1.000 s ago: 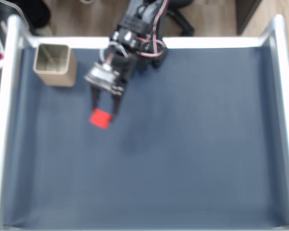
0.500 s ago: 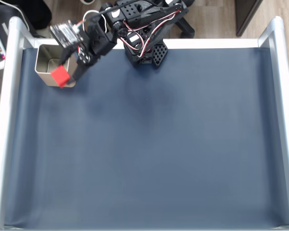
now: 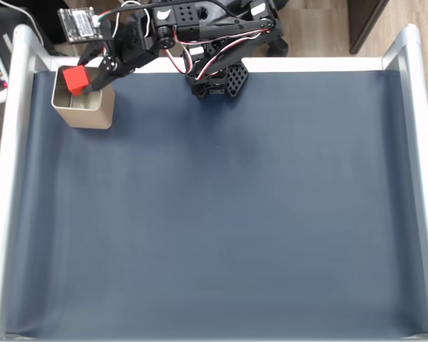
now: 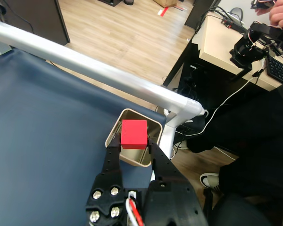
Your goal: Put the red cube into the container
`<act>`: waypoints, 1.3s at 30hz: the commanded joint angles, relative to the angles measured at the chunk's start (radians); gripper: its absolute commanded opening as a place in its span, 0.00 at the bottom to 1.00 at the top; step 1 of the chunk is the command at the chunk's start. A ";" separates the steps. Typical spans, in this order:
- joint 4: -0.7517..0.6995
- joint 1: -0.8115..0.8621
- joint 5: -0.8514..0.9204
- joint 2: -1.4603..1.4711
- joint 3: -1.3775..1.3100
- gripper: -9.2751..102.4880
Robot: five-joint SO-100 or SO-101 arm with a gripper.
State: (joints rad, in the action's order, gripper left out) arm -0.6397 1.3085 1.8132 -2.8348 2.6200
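The small bright red cube [image 4: 133, 133] looks smooth and matt, like plastic. The square beige metal tin [image 4: 152, 129] at frame centre has shiny inner walls. The black gripper [image 4: 133, 149] is matt plastic; the dark blue mat [image 3: 221, 214] looks cloth-like, framed by glossy silver metal rails [image 4: 85, 63]

Red cube [image 3: 75, 80] in the jaws above the container [image 3: 83, 112], top-left corner.
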 commanded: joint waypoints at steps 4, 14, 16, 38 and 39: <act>0.098 0.023 -0.044 0.054 0.014 0.08; 0.158 0.014 -0.098 0.106 0.035 0.08; 0.169 0.014 -0.098 0.106 0.046 0.08; 0.202 0.020 -0.107 0.092 0.095 0.26; 0.204 0.020 -0.112 0.092 0.097 0.27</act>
State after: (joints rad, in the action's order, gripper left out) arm -0.4602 1.3208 1.7196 -2.7290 2.7243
